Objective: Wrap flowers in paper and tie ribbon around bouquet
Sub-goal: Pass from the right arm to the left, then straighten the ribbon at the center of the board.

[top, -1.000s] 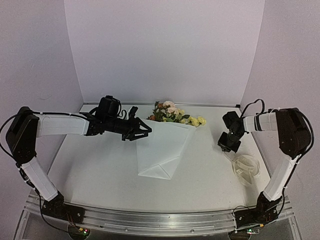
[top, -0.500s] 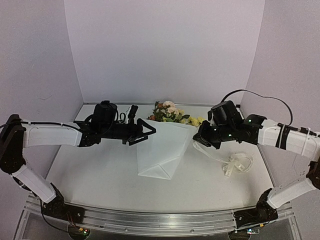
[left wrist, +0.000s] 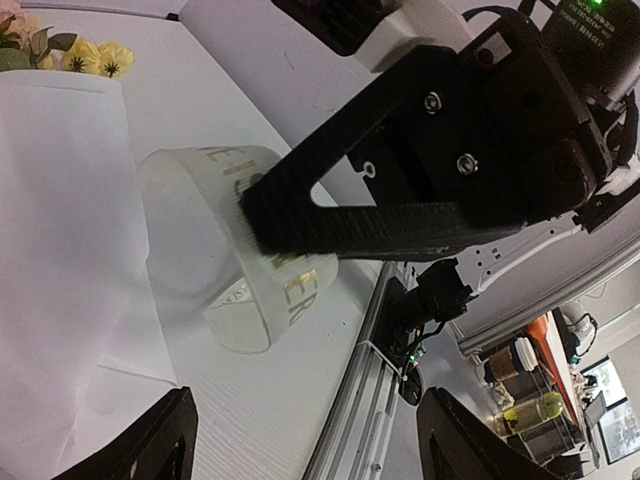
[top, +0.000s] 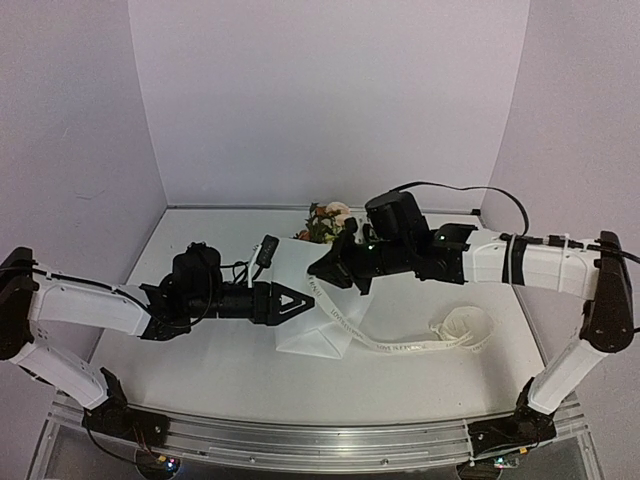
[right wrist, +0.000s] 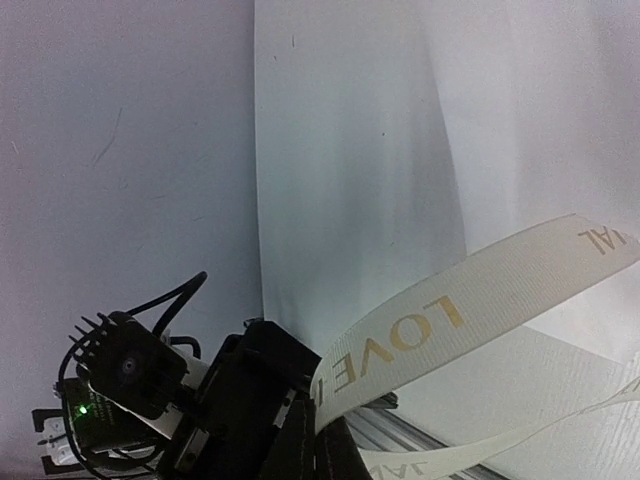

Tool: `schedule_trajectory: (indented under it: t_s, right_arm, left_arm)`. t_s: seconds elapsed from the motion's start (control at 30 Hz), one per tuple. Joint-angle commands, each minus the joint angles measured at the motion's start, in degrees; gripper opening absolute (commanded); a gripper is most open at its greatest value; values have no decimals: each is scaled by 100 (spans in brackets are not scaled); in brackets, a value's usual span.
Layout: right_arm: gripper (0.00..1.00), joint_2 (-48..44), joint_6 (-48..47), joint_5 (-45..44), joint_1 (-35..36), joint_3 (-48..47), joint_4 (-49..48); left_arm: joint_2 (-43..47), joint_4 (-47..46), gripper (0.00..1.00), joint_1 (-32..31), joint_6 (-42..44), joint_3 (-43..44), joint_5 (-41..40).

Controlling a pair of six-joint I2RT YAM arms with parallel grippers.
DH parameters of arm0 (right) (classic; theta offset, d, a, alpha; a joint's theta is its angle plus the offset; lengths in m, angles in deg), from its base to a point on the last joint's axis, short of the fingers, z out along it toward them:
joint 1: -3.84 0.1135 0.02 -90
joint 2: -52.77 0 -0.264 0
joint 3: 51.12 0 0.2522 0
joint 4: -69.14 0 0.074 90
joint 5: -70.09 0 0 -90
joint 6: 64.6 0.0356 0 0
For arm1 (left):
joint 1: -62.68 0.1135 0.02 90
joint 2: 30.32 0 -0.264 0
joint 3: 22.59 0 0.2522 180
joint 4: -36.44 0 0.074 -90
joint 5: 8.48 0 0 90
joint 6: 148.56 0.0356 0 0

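Observation:
The flowers (top: 330, 218) lie at the back of the table with their stems inside the white paper (top: 325, 330), which is folded into a cone; together they form the bouquet. My right gripper (top: 322, 272) hangs over the cone's upper left part, shut on one end of the cream ribbon (top: 400, 347). The ribbon trails across the paper to loose loops at the right. Its gold lettering shows in the right wrist view, where the ribbon (right wrist: 450, 312) leaves the shut right gripper (right wrist: 320, 428). My left gripper (top: 296, 302) stands open with its fingertips over the cone's left part, nothing between its fingers (left wrist: 150, 440).
Lilac walls close in the back and both sides. In the left wrist view the right gripper (left wrist: 440, 190) fills the upper frame, with the table's metal rail (left wrist: 375, 350) beyond. Bare tabletop (top: 190, 370) lies in front of the left arm.
My right arm has swung left across the table, dragging the ribbon from the right side over the paper. My left gripper has opened wide and moved toward the front of the table.

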Motion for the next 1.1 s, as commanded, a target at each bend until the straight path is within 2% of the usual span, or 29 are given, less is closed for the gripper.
schedule_trajectory:
  t_s: [0.0,0.27,0.33,0.4,0.47,0.53,0.6,0.7,0.8,0.93,1.07]
  right_arm:
    - [0,263,441,375,177,-519,-472]
    - [0,580,707,538,322,-774,-607]
    - [0,588,706,543,353,-770,-607]
    - [1,562,654,529,367,-710,-607]
    - [11,431,561,367,372,-595,-607]
    - [34,241,333,114,371,-468,-536]
    - [56,24,-7,-184,366,-467,-79]
    - [72,-383,-625,-867,336,-358,659]
    - [80,-1026,-996,-1760,174,135,1383]
    - [85,-1753,-1500,-3073,-145,948,2284]
    - [84,-1946,-1818,-3452,-635,1553,2852]
  left_arm:
    - [56,-992,77,-28,353,-96,-114]
    - [-1,-951,70,-28,479,-94,-701]
    - [10,-1015,65,-28,485,-97,-839]
    - [12,-1043,52,-28,495,-68,-932]
    - [-11,-1047,32,-28,449,-57,-1003]
    - [-5,-995,14,-24,330,-78,-1198]
    - [99,-853,1,-27,154,-168,-1540]
    - [467,-564,0,-28,-118,-399,-2238]
    - [907,170,0,-28,-311,-446,-2919]
    - [1479,1217,0,-28,-609,-459,-3578]
    - [2005,1803,0,-28,-862,-687,-3863]
